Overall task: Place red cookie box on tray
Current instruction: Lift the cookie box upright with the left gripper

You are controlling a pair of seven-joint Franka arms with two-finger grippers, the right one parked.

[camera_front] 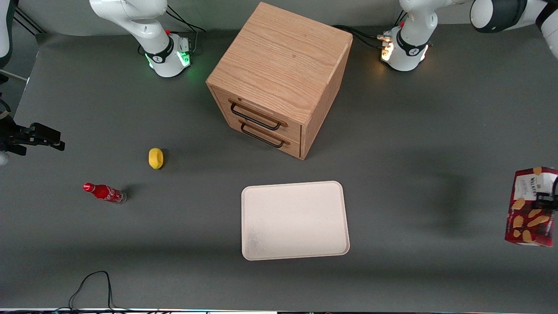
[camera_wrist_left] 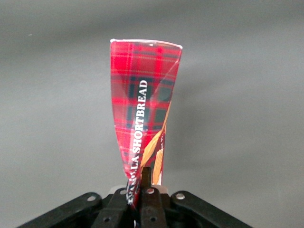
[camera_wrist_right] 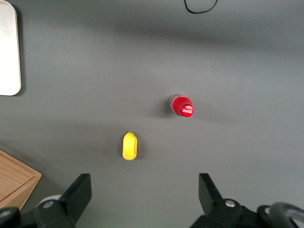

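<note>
The red cookie box [camera_front: 529,218] is a dark-red tartan carton with golden cookie pictures and a white label end. It is at the working arm's end of the table, held above the grey surface. My left gripper [camera_front: 545,201] is shut on its narrow edge. In the left wrist view the box [camera_wrist_left: 142,104] sticks out from between the fingers [camera_wrist_left: 151,187], squeezed thin where they pinch it. The cream-white tray [camera_front: 295,220] lies flat and bare near the table's middle, well apart from the box toward the parked arm. Its edge shows in the right wrist view [camera_wrist_right: 7,47].
A wooden two-drawer cabinet [camera_front: 279,78] stands farther from the front camera than the tray. A yellow object [camera_front: 155,158] and a small red soda bottle [camera_front: 104,192] lie toward the parked arm's end. A black cable [camera_front: 91,283] loops at the near table edge.
</note>
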